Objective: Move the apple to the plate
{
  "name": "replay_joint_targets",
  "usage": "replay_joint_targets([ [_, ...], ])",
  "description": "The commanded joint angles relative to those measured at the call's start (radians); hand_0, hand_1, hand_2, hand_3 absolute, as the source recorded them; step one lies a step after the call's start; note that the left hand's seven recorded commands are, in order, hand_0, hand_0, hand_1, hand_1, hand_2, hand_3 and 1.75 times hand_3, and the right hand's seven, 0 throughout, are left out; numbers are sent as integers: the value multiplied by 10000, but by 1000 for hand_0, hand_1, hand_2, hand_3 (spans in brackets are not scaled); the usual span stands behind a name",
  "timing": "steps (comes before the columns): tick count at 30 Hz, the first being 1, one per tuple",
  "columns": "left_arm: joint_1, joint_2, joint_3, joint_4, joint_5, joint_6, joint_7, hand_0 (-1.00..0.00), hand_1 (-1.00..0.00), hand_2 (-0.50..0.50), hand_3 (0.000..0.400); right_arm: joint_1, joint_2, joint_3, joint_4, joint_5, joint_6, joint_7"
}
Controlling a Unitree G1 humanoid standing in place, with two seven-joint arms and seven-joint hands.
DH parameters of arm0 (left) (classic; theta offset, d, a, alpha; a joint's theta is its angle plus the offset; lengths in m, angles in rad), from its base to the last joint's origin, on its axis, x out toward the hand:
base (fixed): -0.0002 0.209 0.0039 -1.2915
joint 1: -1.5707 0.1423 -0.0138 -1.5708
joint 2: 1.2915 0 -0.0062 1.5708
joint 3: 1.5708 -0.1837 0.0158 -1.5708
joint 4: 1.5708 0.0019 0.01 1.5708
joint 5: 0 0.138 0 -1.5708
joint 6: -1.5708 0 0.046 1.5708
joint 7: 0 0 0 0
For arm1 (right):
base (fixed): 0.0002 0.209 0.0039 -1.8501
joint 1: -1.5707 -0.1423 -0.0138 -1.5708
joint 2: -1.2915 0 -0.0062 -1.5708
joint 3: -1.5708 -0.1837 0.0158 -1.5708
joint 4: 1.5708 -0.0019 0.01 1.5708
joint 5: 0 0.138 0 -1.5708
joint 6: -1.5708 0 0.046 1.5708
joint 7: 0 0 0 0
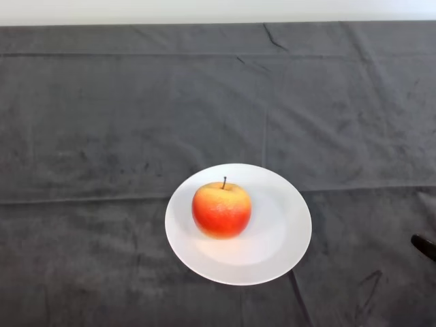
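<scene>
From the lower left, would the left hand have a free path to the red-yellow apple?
Probably yes: the red-yellow apple sits upright on the round white plate, with only dark cloth on that side.

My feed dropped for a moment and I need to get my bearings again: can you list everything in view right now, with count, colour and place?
apple: one, red and yellow-orange, stem up, sitting on the plate, left of its middle
plate: one, white, round, on the cloth, lower centre of the view
cloth: one, dark grey, creased, covering the table
dark object: one, black, at the right edge of the view, mostly cut off; cannot tell what it is
wall or edge strip: pale, along the top of the view, beyond the table
robot's parts: none clearly in view
</scene>
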Motion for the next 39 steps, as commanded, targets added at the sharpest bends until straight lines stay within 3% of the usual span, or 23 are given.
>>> replay_joint_targets([
  [1, -201, 795, 136, 383, -224, -36, 99, 0, 0, 0, 0, 254, 52, 195, 367, 408, 149, -29],
  [39, -204, 824, -462, 533, -539, 57, -21, 0, 0, 0, 0, 251, 27, 234, 377, 442, 123, -50],
])
